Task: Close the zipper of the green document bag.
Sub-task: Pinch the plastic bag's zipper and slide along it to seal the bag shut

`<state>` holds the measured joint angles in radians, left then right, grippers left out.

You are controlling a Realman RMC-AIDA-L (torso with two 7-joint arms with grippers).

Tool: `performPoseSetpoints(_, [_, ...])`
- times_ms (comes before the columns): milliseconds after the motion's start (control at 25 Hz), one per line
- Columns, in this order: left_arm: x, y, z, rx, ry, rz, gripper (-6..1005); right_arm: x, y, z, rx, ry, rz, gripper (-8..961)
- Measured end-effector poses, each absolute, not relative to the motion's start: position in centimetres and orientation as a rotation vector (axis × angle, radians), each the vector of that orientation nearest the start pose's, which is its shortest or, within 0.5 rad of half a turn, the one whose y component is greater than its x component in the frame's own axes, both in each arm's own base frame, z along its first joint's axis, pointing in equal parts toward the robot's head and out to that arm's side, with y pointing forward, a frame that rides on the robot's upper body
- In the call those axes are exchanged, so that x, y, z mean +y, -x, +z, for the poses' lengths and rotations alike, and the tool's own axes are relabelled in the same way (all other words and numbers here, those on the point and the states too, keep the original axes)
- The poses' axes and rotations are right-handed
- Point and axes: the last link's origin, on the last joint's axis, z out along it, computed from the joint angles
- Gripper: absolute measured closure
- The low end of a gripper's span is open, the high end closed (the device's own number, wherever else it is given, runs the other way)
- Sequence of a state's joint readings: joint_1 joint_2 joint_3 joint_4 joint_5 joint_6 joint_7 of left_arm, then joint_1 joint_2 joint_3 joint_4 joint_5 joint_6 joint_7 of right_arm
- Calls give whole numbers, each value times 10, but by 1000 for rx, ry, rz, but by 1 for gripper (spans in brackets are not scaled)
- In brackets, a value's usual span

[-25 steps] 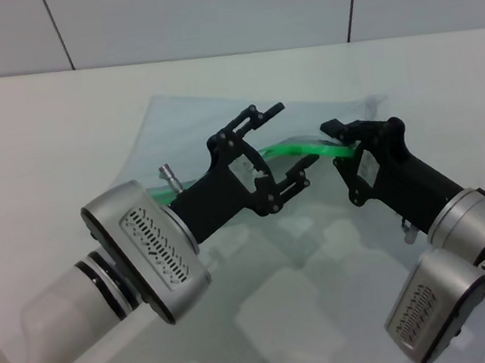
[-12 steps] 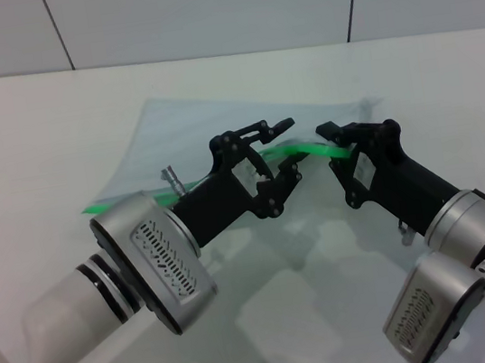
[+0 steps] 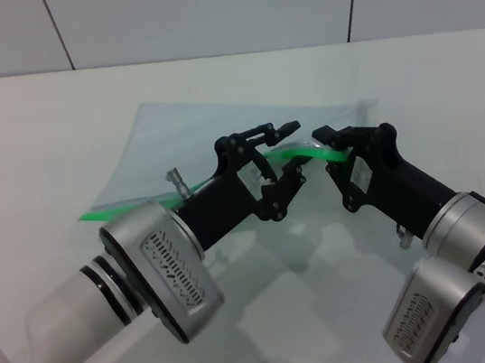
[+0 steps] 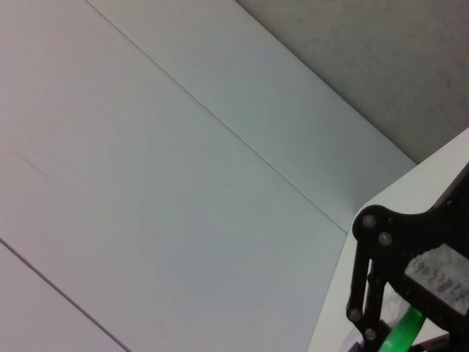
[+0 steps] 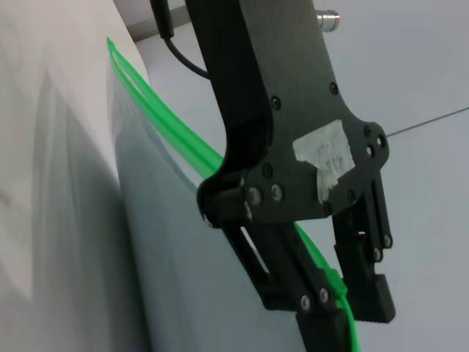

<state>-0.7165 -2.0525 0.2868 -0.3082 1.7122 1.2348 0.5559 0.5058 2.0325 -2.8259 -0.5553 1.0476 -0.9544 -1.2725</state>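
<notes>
The green document bag (image 3: 191, 139) lies flat on the white table, translucent blue-grey. Its zipper (image 3: 318, 149) runs along the near long edge as a bright green strip, lifted off the table in the middle. My left gripper (image 3: 295, 149) stands across that strip, its fingers closing on it with the strip between the pads (image 5: 370, 304). A small green tab (image 5: 331, 279) shows beside one finger. My right gripper (image 3: 324, 139) is just to the right, shut on the strip's right end. In the left wrist view the right gripper (image 4: 410, 271) and a bit of green strip (image 4: 403, 328) show.
The white table (image 3: 25, 132) stretches to a pale tiled wall (image 3: 198, 5) at the back. Both forearms cross the near part of the table, the left one (image 3: 145, 260) over the bag's near left corner.
The left gripper's fingers have narrowed from wide open around the green strip. The bag has shifted, so the strip's left end now shows. The right gripper moved slightly left.
</notes>
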Motion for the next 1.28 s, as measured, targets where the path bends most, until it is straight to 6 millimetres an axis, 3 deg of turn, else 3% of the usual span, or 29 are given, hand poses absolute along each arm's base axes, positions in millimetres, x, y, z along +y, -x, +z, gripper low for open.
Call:
performPoseSetpoints(760, [324,220,-108,600,2121,-460,875,310,-231,-117,-839,1899,14,902])
performPoseSetpoints(1280, [325,219,-108,572,2116,-456,912,310,-230,-117,-849,1900,16,902])
